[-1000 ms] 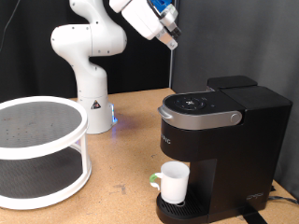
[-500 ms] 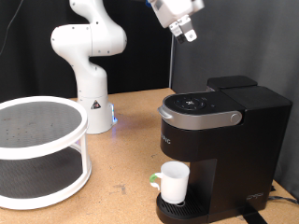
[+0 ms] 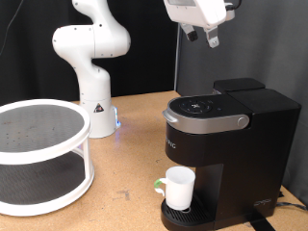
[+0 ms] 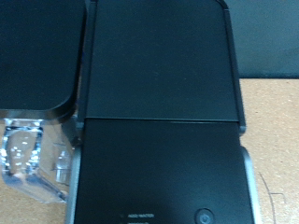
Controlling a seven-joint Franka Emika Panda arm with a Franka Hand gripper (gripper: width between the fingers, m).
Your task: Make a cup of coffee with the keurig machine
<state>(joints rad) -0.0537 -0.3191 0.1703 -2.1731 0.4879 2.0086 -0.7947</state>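
Observation:
The black keurig machine (image 3: pixel 221 144) stands at the exterior view's right on the wooden table, its grey-silver lid handle (image 3: pixel 207 122) down. The small white cup (image 3: pixel 178 186) with a green tab sits on the drip tray (image 3: pixel 188 218) under the brew head. My gripper (image 3: pixel 202 37) hangs high above the machine, near the exterior view's top, its two dark fingers apart and nothing between them. The wrist view looks straight down on the machine's black top (image 4: pixel 159 93) and its power button (image 4: pixel 203 217); no fingers show there.
A white two-tier round rack (image 3: pixel 38 154) stands at the exterior view's left. The arm's white base (image 3: pixel 94 111) with a blue light is behind it, at the table's back. A cable (image 3: pixel 287 202) lies at the machine's right.
The gripper has swung towards the exterior view's right and turned, from left of the machine to above its back. The cup and the machine have not moved.

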